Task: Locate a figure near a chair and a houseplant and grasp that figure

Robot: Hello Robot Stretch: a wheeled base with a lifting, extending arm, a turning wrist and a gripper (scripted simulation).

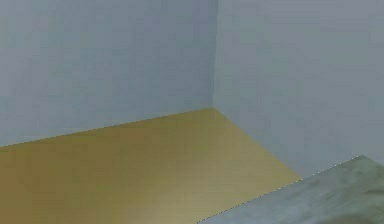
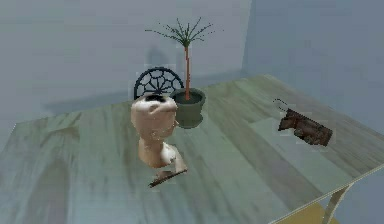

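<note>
A pale pinkish figure, shaped like a torso, stands upright on the light wooden tabletop near the middle of the arm side view. Just behind it rises the dark round back of a chair. A houseplant with thin spiky leaves grows from a dark green pot that stands on the table to the right of the figure.
A small brown stick-like thing lies at the figure's foot. A brown lumpy object lies toward the table's right edge. The forward view has a corner of grey walls, yellow floor and a table corner at bottom right.
</note>
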